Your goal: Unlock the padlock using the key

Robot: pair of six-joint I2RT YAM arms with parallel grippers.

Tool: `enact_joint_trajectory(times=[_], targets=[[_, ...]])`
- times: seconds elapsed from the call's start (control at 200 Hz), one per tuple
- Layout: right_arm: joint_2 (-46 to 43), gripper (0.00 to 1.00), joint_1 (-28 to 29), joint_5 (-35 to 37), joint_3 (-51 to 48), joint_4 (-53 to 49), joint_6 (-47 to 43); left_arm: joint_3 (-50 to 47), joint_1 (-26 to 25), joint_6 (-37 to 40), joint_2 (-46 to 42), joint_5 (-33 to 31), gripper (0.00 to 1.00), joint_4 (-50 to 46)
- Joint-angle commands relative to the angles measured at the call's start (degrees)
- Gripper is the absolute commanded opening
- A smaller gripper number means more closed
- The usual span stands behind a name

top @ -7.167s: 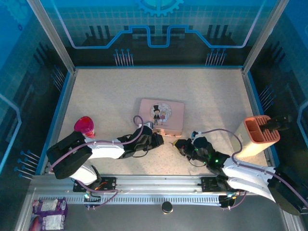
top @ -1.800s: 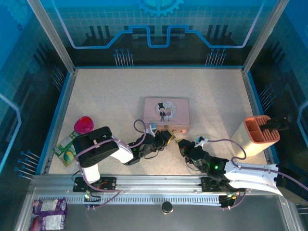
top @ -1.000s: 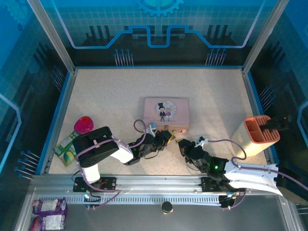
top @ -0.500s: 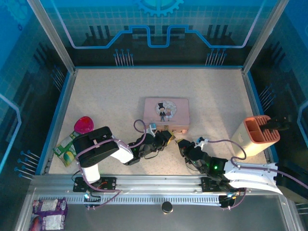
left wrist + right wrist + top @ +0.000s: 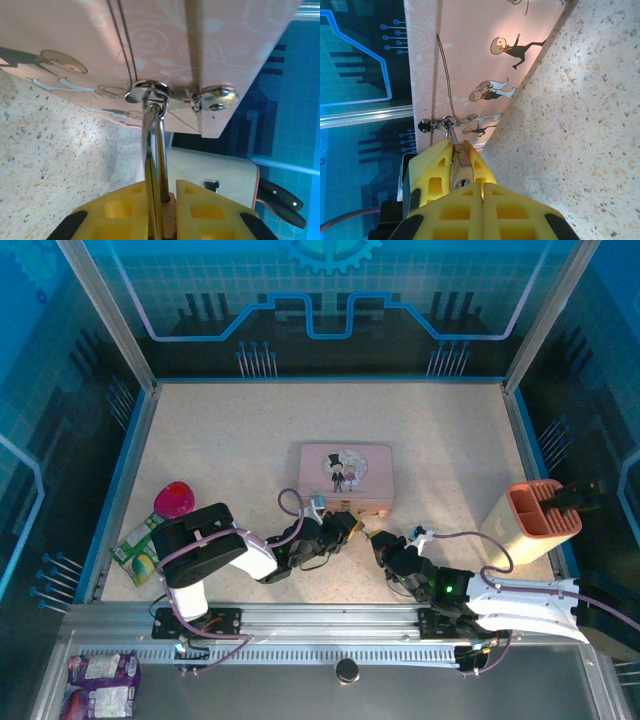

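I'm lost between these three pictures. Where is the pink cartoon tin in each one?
Top external: pink tin at the centre of the picture, mid-table.
Left wrist: pink tin across the top of the picture.
Right wrist: pink tin at the upper left, running diagonally.
Shared landmark: the speckled table it rests on.

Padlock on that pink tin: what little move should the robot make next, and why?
Probably nudge the right gripper forward to seat the key. The left gripper clamps the padlock, its shackle through the pink tin's clasp ring; the shut right gripper sits just at the padlock's end. The key is too small to see.
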Motion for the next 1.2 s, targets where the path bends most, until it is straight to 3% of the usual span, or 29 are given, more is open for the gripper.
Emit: enact_joint_trajectory(times=[0.0, 1.196], targets=[[-0.9, 0.0, 0.9, 3.8, 1.4, -1.1, 0.4, 1.8, -0.8, 1.1, -1.0, 1.5, 0.0, 8.5], [-1.0, 0.0, 0.9, 4.9, 1.1, 0.2, -0.6, 3.5, -1.7, 1.0, -1.3, 2.0, 0.0, 6.5]])
